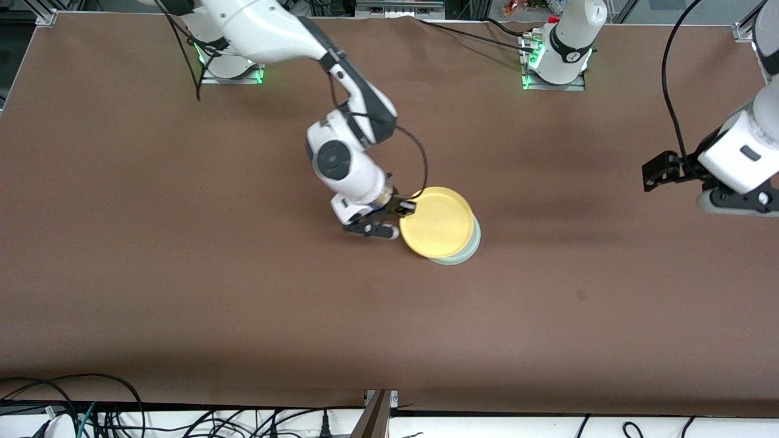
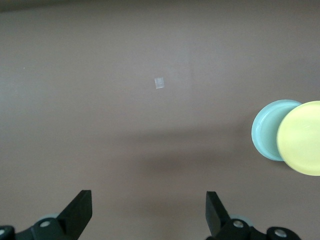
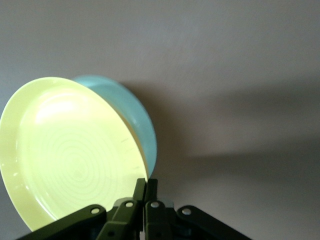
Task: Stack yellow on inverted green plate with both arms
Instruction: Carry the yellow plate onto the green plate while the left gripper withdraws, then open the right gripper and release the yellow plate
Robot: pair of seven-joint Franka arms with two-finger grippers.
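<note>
Holding the yellow plate by its rim: right gripper, fingers pinched shut on the edge facing the right arm's end of the table. Plate carried right side up, hollow face upward, over the green plate. Green plate resting on the table near its middle, showing only as a pale crescent past the yellow rim, on the side nearer the front camera and toward the left arm's end.

Key relation for the coming move: yellow plate offset from the green one, shifted toward the right arm's end and away from the front camera. Centres not yet aligned. In the right wrist view, yellow plate tilted, its free edge apparently raised above the green plate; contact between the two cannot be confirmed from these views. Green plate's underside appears to face up, though its low profile leaves this uncertain.

Left gripper waiting in the air over the left arm's end of the table, well apart from both plates, jaws spread wide and empty. Left wrist view confirms: yellow plate overlapping green plate at the frame's edge.

Judged next: small shift of the held plate to centre it, level, then release.
</note>
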